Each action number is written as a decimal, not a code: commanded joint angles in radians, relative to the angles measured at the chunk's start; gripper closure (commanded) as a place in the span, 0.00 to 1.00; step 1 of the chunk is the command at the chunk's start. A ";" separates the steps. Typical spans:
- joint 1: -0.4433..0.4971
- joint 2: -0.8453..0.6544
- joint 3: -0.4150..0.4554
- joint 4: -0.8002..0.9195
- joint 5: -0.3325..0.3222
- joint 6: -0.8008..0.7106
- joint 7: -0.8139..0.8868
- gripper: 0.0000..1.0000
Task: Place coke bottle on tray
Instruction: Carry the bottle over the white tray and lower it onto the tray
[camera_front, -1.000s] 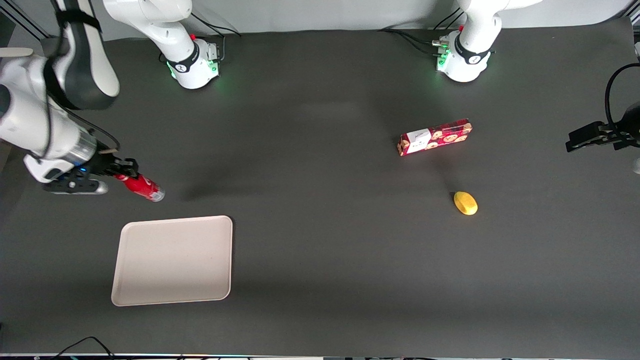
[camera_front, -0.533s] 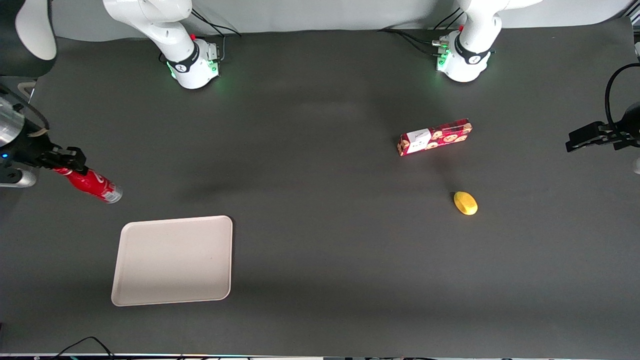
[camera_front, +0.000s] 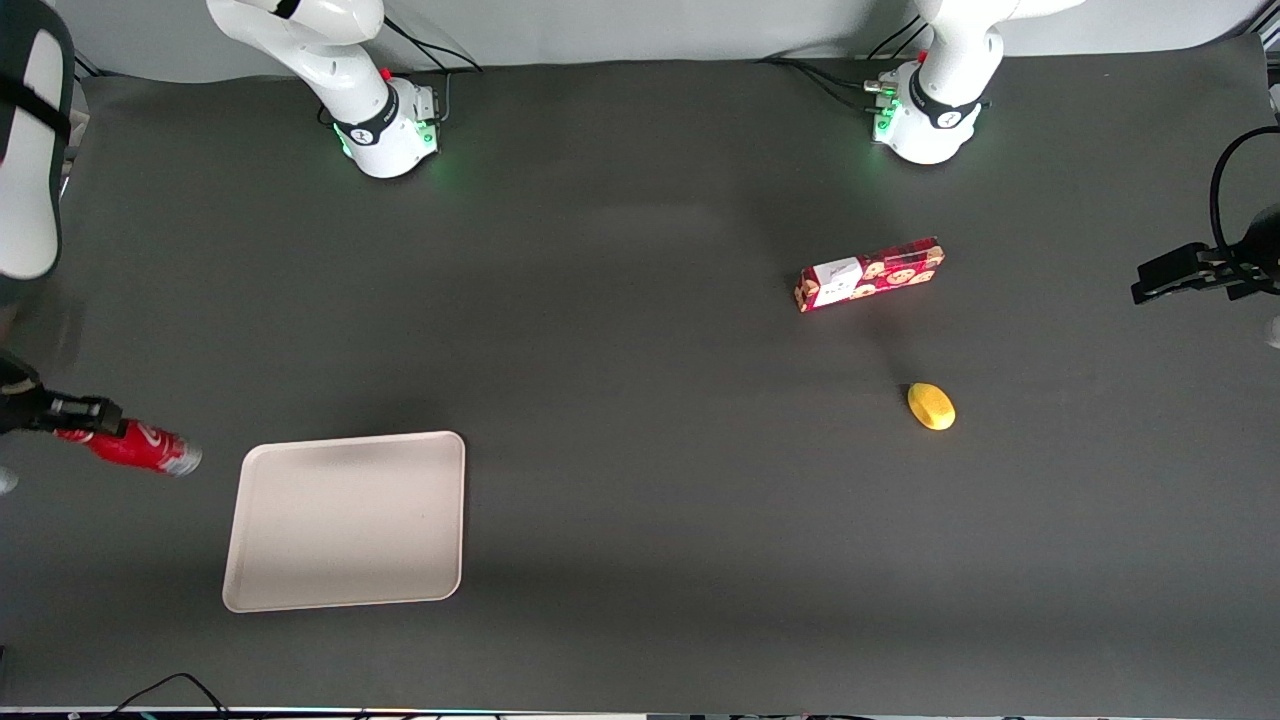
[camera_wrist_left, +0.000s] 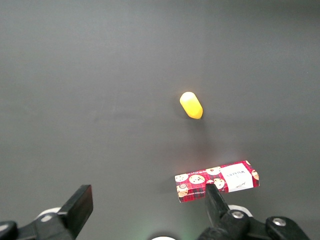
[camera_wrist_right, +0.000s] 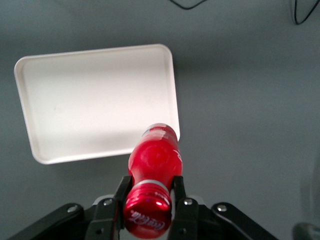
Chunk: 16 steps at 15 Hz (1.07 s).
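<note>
The bottle (camera_front: 135, 447) was held by its neck in the pincer (camera_front: 85, 415), the two fingers (camera_wrist_right: 121, 192) clamped just below the cap, so that the body hung free for carrying. It was kept nearly upright, silvery base down, above the desk (camera_front: 640, 400) just beside the tray's rim at the working arm's end; it had not yet been brought over the tray. The bottle was slim and glossy red, with white script.
</note>
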<state>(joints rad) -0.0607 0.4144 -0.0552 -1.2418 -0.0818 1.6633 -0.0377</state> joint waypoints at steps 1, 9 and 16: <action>-0.027 0.153 -0.002 0.124 0.051 0.106 -0.028 1.00; -0.050 0.343 0.005 0.111 0.120 0.288 -0.103 1.00; -0.050 0.365 0.009 0.070 0.123 0.348 -0.110 1.00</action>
<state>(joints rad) -0.1016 0.7743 -0.0534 -1.1778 0.0143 1.9867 -0.1119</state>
